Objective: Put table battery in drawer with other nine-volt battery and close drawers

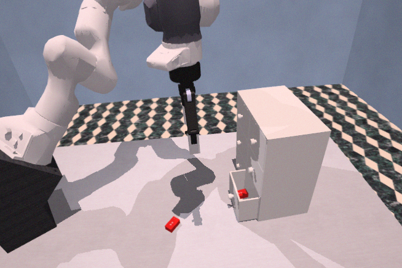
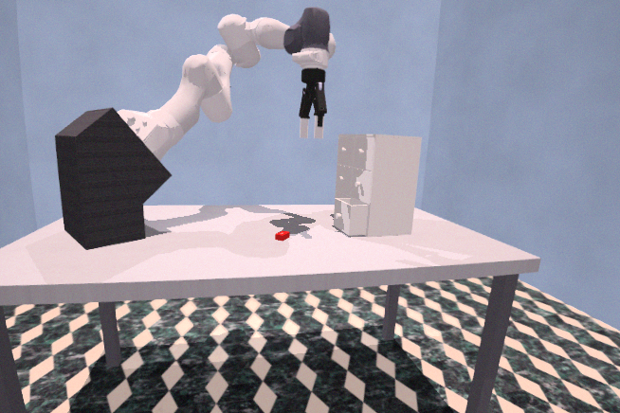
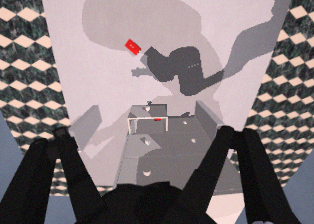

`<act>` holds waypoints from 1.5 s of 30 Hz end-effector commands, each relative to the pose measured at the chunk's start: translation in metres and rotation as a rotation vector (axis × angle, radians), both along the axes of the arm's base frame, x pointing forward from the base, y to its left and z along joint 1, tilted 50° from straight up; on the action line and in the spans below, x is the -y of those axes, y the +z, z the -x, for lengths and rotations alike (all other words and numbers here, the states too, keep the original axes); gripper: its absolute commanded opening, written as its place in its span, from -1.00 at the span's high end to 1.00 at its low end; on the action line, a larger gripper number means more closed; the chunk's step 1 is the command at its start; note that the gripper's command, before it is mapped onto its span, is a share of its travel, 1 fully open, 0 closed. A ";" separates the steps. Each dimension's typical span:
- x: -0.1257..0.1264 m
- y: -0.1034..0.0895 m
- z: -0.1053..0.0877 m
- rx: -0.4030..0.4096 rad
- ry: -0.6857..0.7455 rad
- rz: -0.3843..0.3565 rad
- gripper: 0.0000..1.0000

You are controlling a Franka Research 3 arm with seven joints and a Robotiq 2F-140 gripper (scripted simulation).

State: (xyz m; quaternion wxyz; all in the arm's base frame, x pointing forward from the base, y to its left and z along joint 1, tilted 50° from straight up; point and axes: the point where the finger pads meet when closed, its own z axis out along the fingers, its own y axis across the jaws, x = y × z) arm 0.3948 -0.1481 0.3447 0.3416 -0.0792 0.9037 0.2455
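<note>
Where checkered floor meets blue walls, white table

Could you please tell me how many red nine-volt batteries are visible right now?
2. One battery lies on the table, left of the chest; the other sits in the open bottom drawer. The shut drawers may hide more.
</note>
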 end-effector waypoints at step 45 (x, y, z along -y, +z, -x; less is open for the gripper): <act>-0.008 0.001 -0.021 -0.225 -0.179 -0.363 -1.00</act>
